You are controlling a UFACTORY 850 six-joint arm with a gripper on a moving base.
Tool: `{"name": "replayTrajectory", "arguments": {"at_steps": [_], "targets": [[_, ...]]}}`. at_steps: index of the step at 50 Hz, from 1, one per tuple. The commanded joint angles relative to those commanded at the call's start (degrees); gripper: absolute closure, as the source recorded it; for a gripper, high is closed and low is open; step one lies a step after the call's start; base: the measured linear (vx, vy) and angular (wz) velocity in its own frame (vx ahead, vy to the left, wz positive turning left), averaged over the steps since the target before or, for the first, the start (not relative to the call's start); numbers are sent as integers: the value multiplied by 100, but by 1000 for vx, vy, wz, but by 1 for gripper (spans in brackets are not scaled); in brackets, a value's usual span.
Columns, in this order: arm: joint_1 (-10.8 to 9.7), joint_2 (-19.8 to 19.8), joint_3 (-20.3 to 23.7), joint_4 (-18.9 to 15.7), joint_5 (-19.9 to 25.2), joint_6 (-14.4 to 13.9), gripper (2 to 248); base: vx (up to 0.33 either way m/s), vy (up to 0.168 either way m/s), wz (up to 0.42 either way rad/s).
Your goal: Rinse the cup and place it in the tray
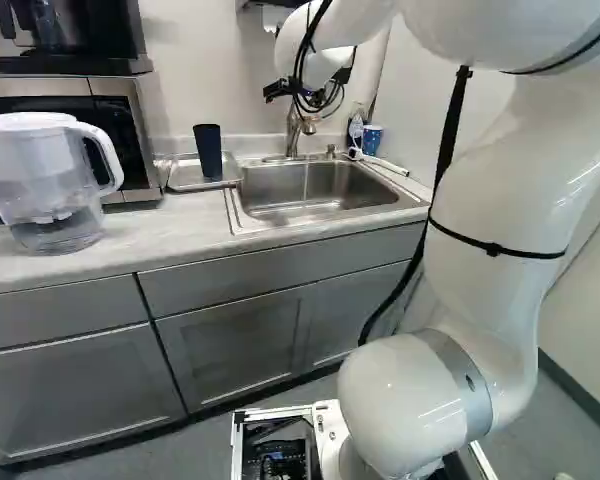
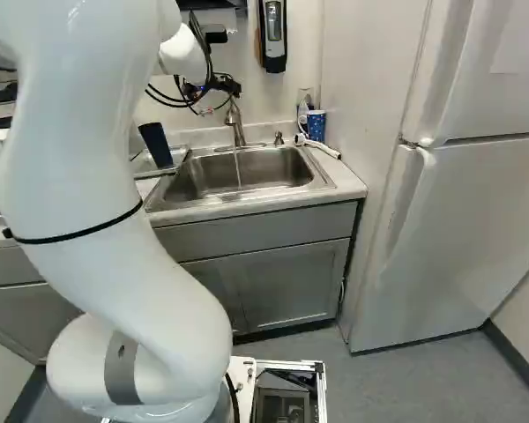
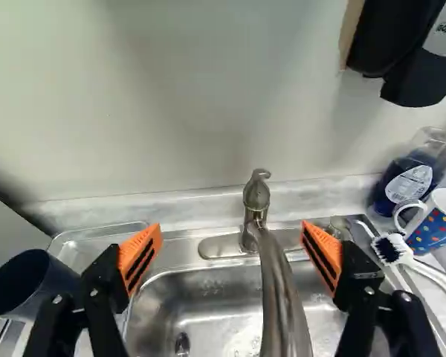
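The counter (image 1: 165, 232) carries a pitcher (image 1: 42, 185), microwave (image 1: 128, 128), tray (image 1: 186, 177), bottle (image 3: 407, 181) and mug (image 3: 434, 224).

Room bright, light soft and pale, seemingly from above: counter (image 1: 170, 232) bright, cabinet fronts (image 1: 230, 345) dimmer. Glossy highlights streak white arm (image 1: 500, 200); paler sheen on fridge (image 2: 476, 211). In wrist view, broad, soft-edged shadows shade wall (image 3: 171, 111), one beneath soap dispenser (image 3: 420, 78); steel sink (image 3: 171, 297) and faucet (image 3: 256, 197) throw back small glints; inside of cup (image 3: 16, 282) dark. Wide-angle stretch in both base views, uprights leaning toward edges.
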Motion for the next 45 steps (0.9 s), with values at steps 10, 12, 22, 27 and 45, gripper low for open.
{"name": "replayTrajectory", "arguments": {"at_steps": [10,12,22,27,45], "targets": [[-65,138,148,0,0,0,3,0,0,0],[-78,167,178,0,-4,0,3,0,0,0],[-144,318,339,0,-77,0,3,0,0,0],[-173,397,421,0,-144,0,3,0,0,0],[-238,704,737,0,-481,0,3,0,0,0]]}}
